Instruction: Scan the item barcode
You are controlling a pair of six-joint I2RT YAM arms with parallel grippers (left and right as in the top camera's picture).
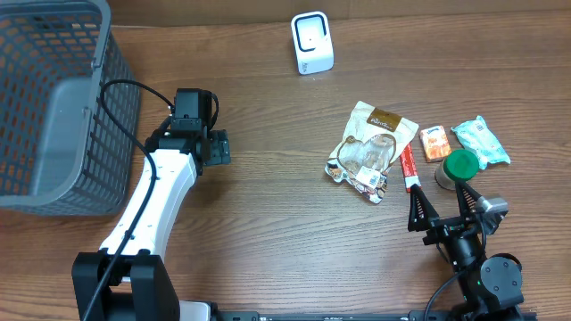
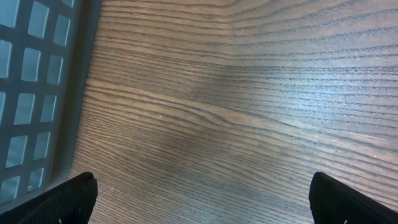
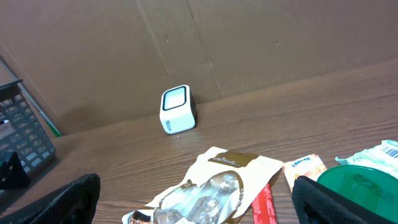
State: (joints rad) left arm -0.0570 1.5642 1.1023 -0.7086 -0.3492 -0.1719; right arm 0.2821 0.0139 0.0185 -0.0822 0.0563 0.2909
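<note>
A brown wood-grain surface (image 1: 285,232), seen from above; a grey mesh basket (image 1: 64,134) sits in the far left corner; a small white scanner (image 1: 312,43) stands near the far edge, about midway along; toward the right edge lie a tan and clear snack pouch (image 1: 370,143), a red stick pack (image 1: 409,168), an orange packet (image 1: 434,143), a green-lidded jar (image 1: 459,166) and a teal packet (image 1: 480,143), clustered close together.

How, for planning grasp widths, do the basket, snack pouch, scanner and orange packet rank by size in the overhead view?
Largest to smallest:
1. grey basket
2. snack pouch
3. white scanner
4. orange packet
The scanner stands taller, nearer the camera, so its lead over the packet is unsure.
</note>
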